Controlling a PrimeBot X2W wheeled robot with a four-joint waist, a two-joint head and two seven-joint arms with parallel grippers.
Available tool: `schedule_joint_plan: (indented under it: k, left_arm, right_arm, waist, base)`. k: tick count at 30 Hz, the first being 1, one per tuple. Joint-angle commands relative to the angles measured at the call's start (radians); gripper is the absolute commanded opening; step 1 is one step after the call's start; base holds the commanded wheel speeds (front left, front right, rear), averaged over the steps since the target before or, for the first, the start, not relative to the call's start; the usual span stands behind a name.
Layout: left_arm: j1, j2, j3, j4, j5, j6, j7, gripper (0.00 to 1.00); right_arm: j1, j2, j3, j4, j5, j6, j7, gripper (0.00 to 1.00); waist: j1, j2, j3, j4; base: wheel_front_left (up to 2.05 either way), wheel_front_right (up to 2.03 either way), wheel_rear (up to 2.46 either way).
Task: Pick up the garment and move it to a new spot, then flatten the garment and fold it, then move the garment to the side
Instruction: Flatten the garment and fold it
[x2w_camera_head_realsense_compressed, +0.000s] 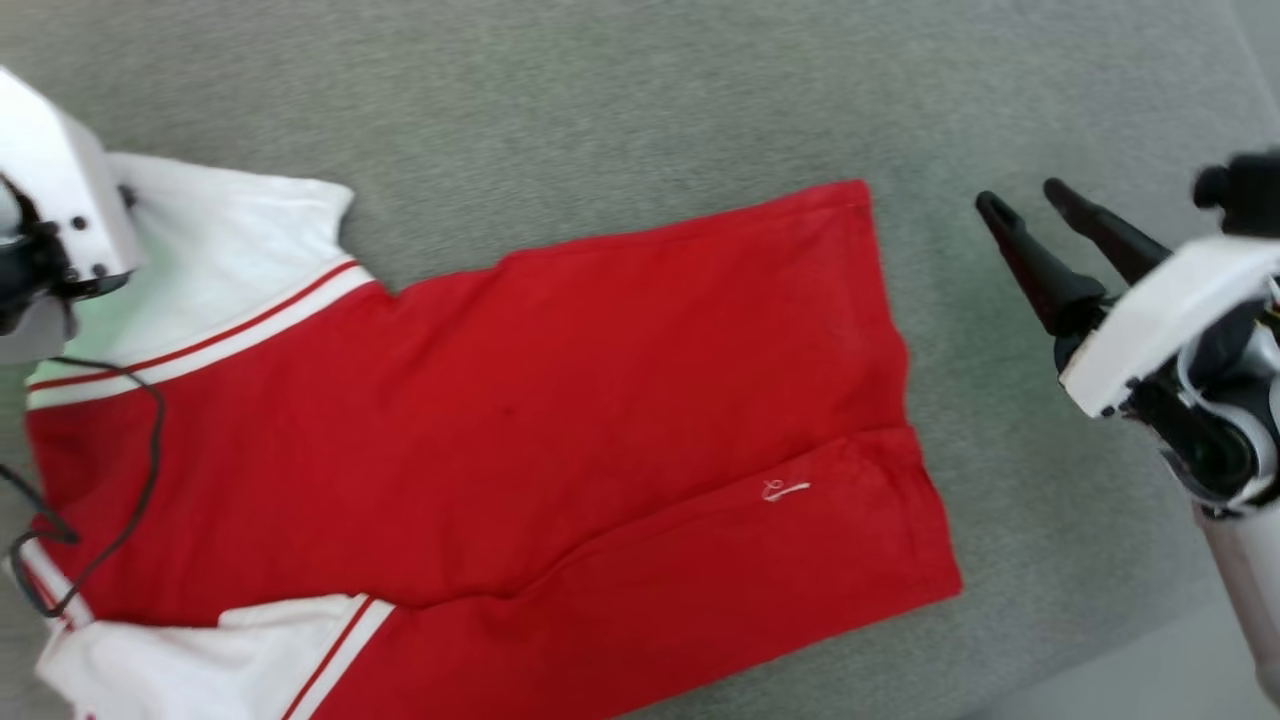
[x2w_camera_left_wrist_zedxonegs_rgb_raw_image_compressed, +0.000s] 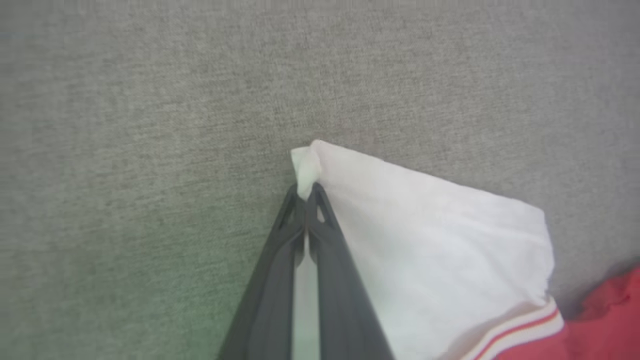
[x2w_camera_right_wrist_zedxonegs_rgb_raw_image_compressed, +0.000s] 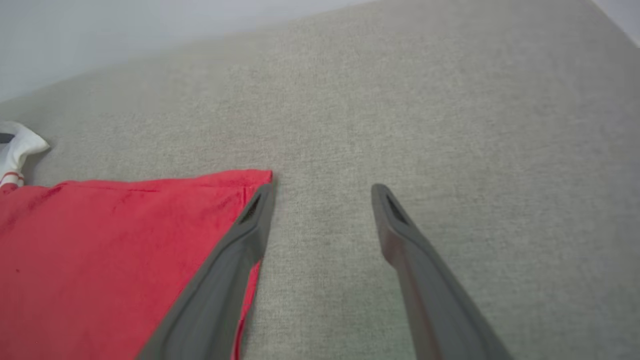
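Observation:
The garment, a red T-shirt with white striped sleeves and a small white logo, lies spread on the grey surface, hem to the right. In the left wrist view my left gripper is shut on the corner of the far white sleeve. The left wrist housing covers that sleeve corner at the head view's left edge. My right gripper hangs open just right of the hem, nothing between its fingers; in its wrist view the right gripper sits beside the garment's far hem corner.
The grey fabric surface stretches bare behind and to the right of the shirt. Its edge and a pale floor show at the lower right. A dark cable from my left arm loops over the shirt's left part.

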Motion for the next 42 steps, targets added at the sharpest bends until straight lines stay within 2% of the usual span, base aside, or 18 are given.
schedule_joint_plan:
  k: [1, 6, 12, 15, 16, 17, 22, 29, 37, 42]
  left_arm:
    - [-0.016, -0.015, -0.007, -0.014, 0.010, -0.016, -0.029, 0.00]
    - [-0.025, -0.045, -0.017, -0.074, 0.033, -0.043, -0.107, 0.00]
    - [-0.025, -0.076, -0.035, -0.128, 0.053, -0.065, -0.165, 0.00]
    - [-0.023, -0.091, -0.046, -0.143, 0.065, -0.078, -0.197, 0.00]
    - [-0.017, -0.093, -0.046, -0.146, 0.068, -0.079, -0.209, 0.00]
    - [-0.001, -0.097, -0.048, -0.146, 0.067, -0.084, -0.223, 0.00]
    - [0.021, -0.101, -0.038, -0.147, 0.062, -0.085, -0.261, 0.00]
    - [0.110, -0.115, -0.003, -0.157, 0.054, -0.087, -0.388, 0.00]
    - [0.392, -0.103, 0.081, -0.237, 0.006, -0.046, -0.553, 0.00]
    - [0.623, -0.124, 0.113, -0.299, -0.040, -0.013, -0.623, 0.00]
  right_arm:
    - [-0.046, -0.012, 0.029, 0.029, 0.022, 0.000, 0.064, 1.00]
    - [-0.141, -0.053, 0.091, 0.120, 0.067, 0.000, 0.224, 1.00]
    - [-0.209, -0.081, 0.129, 0.195, 0.080, 0.000, 0.307, 1.00]
    - [-0.202, -0.080, 0.167, 0.254, 0.096, 0.000, 0.390, 1.00]
    - [-0.195, -0.075, 0.180, 0.270, 0.103, -0.001, 0.421, 0.45]
    - [-0.194, -0.072, 0.194, 0.278, 0.112, 0.000, 0.451, 0.00]
    - [-0.207, -0.095, 0.195, 0.252, 0.106, 0.000, 0.443, 0.00]
    - [-0.214, -0.143, 0.160, 0.180, 0.034, 0.000, 0.312, 0.00]
    - [-0.052, -0.140, 0.119, 0.102, -0.011, 0.000, 0.235, 0.00]
    - [0.112, -0.117, 0.079, 0.076, -0.009, 0.000, 0.220, 0.00]
  waist:
    - [-0.0001, 0.0000, -0.003, 0.050]
    - [-0.0001, 0.0000, 0.022, 0.126]
    - [-0.0001, 0.0000, 0.052, 0.188]
    - [-0.0001, 0.0000, 0.057, 0.212]
    - [-0.0001, 0.0000, 0.055, 0.218]
    - [-0.0001, 0.0000, 0.049, 0.226]
    - [-0.0001, 0.0000, 0.027, 0.232]
    - [-0.0001, 0.0000, -0.056, 0.241]
    - [-0.0001, 0.0000, -0.217, 0.265]
    - [-0.0001, 0.0000, -0.286, 0.278]
  base:
    - [0.00, 0.00, 0.00]
    - [0.00, 0.00, 0.00]
    - [0.00, 0.00, 0.00]
    - [0.00, 0.00, 0.00]
    - [0.00, 0.00, 0.00]
    - [0.00, 0.00, 0.00]
    - [0.00, 0.00, 0.00]
    - [0.00, 0.00, 0.00]
    - [0.00, 0.00, 0.00]
    - [0.00, 0.00, 0.00]
